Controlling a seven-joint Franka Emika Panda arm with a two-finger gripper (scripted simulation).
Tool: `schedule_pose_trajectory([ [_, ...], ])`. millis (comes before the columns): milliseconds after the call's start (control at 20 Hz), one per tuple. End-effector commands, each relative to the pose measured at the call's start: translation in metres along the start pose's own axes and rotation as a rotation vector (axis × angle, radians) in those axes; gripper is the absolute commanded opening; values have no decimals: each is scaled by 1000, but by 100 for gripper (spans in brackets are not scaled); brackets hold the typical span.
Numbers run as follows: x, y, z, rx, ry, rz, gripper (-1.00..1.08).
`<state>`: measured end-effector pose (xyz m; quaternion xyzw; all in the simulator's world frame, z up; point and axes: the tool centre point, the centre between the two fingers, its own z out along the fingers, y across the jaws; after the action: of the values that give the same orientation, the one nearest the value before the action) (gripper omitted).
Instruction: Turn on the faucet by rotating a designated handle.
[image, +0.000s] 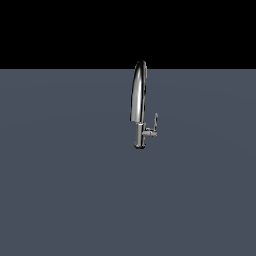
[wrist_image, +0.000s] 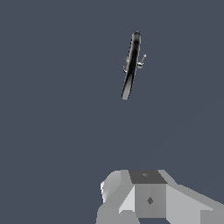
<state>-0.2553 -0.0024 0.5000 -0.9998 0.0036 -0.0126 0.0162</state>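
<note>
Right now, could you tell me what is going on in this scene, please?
A slim chrome gooseneck faucet stands alone on a flat grey surface, its small upright chrome lever handle on the exterior view's right. Nothing is touching it. The wrist view shows only part of the robot's grey gripper, well short of the faucet, fingers hidden.

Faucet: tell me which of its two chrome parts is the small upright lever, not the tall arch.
It is the handle, a thin upright blade on a short stub at the exterior view's right of the faucet base, far shorter than the arched spout.
</note>
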Motion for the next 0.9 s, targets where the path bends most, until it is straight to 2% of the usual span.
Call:
schedule_pose_trajectory([
  [0,0,0,0,0,0,0,-100],
  [450,12,1,2,26,-23,29,-100],
  [850,42,4,8,96,-85,105,-100],
])
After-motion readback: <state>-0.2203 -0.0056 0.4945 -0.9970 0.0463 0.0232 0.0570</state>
